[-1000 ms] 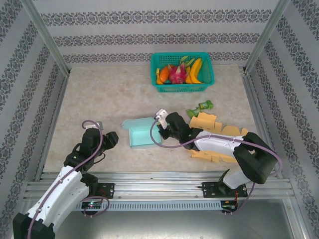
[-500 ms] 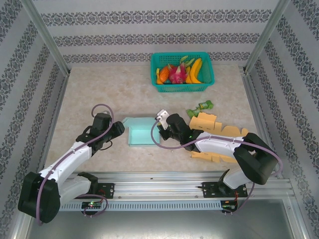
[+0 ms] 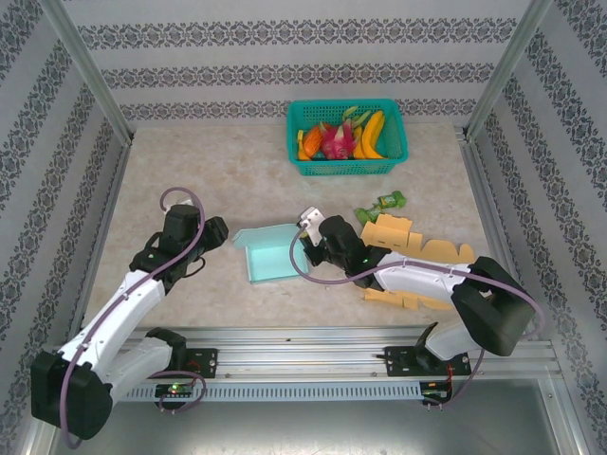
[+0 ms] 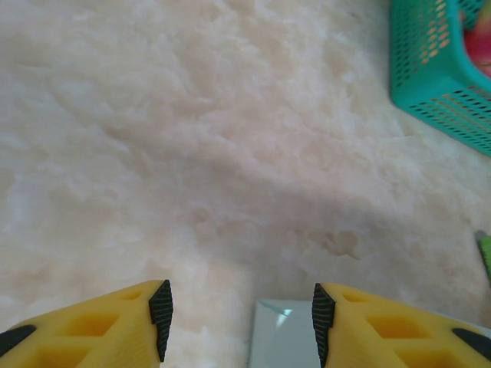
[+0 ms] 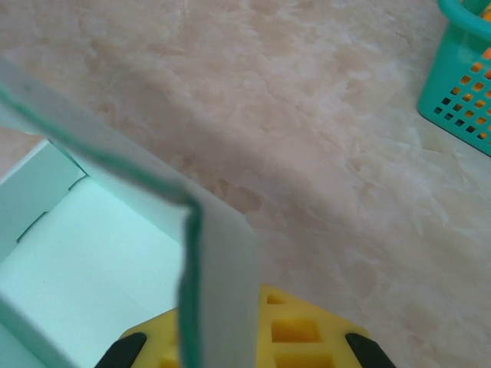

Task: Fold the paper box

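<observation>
Tabletop [image 3: 190, 180], L gripper [image 3: 218, 230] backed off box [image 3: 270, 256]

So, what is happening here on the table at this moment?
A mint paper box is being folded. The right pincer is shut on the box's right wall and holds that wall upright. The left pincer stands open just to the left of the box and does not touch it. The box is open on top, not yet finished.

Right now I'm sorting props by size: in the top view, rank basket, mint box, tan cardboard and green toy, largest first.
1. basket
2. mint box and tan cardboard: too close to rank, since the right arm hides part of the cardboard
3. green toy, clearly smallest
</observation>
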Controlling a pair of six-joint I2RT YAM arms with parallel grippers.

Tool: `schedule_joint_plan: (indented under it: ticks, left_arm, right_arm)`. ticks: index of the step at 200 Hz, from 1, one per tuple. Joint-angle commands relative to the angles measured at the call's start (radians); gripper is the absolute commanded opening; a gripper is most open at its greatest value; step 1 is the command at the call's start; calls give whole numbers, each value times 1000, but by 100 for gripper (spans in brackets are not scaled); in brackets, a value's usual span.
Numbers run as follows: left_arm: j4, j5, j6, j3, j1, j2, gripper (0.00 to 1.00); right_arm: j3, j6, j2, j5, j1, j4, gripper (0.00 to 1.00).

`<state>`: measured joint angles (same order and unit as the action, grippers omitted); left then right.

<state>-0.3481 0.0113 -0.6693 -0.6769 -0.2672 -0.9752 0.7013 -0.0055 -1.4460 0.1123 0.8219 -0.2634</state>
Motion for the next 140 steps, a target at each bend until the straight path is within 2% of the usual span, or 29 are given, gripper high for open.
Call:
schedule_joint_plan:
  ticks: [1, 41, 89, 140]
  left_arm:
    - [-25, -34, 2, -16, 20, -67, 53]
    - [127, -196, -73, 7, 8, -167, 45]
    - [207, -168, -101, 35, -101, -230, 45]
    - [218, -129, -116, 35, -149, -233, 44]
  right_arm:
    - [-24, 0, 26, -9, -2, -8, 7]
    - [-27, 7, 35, -4, -3, -4, 7]
    - [-28, 54, 33, 22, 6, -26, 7]
    - [-37, 109, 10, 50, 47, -46, 7]
